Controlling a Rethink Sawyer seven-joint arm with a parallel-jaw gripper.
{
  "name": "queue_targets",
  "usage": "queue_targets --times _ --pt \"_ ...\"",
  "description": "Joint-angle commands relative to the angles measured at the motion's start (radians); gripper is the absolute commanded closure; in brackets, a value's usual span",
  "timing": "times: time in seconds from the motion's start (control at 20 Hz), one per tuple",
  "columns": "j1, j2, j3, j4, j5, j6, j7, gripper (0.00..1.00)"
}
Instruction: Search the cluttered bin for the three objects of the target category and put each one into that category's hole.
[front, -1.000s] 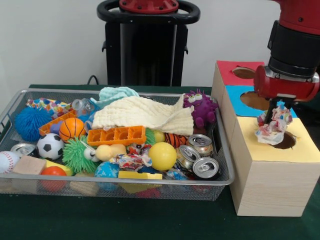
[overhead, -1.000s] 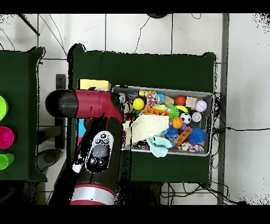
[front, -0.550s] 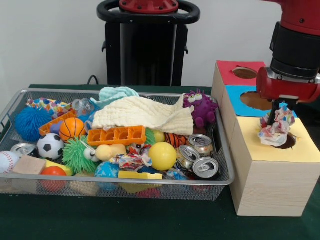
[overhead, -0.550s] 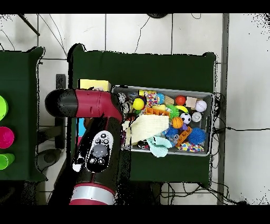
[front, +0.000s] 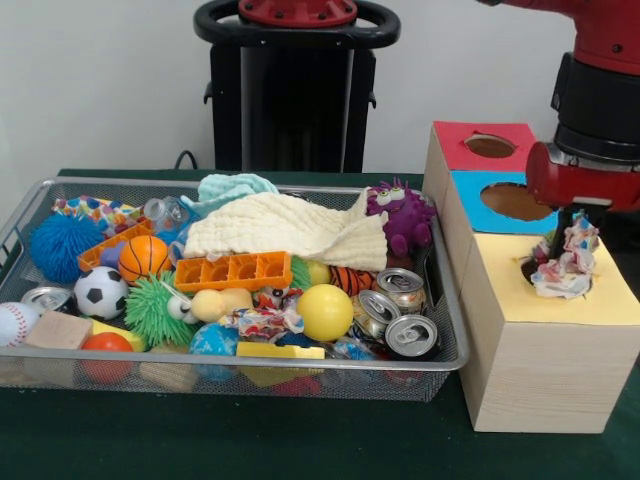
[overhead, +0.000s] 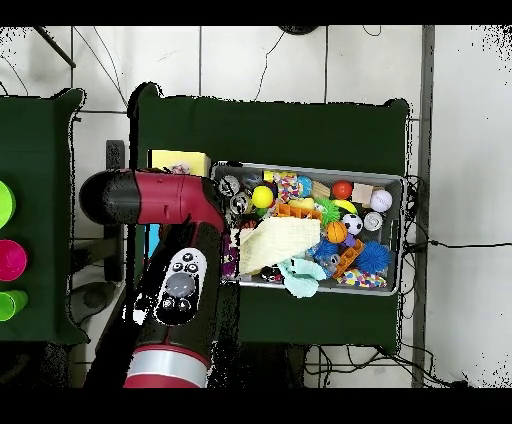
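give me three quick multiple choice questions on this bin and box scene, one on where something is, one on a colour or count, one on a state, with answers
1. Where does the crumpled wrapper hang?
A. over the yellow hole
B. over the red hole
C. inside the bin

2. How many cans lie together at the bin's near right corner?
A. one
B. three
C. five

3. How does the cream cloth lie?
A. folded in a neat square
B. spread loosely over toys
C. hanging off the box

Answers
1. A: the wrapper sits under the gripper at the hole in the yellow top.
2. B: three silver can tops cluster there.
3. B: it drapes across the pile near the purple monster.
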Motion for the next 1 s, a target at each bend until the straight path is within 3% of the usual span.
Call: queue_targets --times 0.05,0.25,0.3,1.0 --pt "0.003 0.062 0.075 0.061 0.035 -0.039 0.255 1.00" --pt "-0.003 0.063 0.079 0.053 0.028 -0.029 0.232 1.00" --pt "-0.005 0.063 0.081 0.051 0.029 -0.024 0.229 0.00" --pt "0.027 0.081 0.025 0.007 0.010 0.041 0.242 0.00"
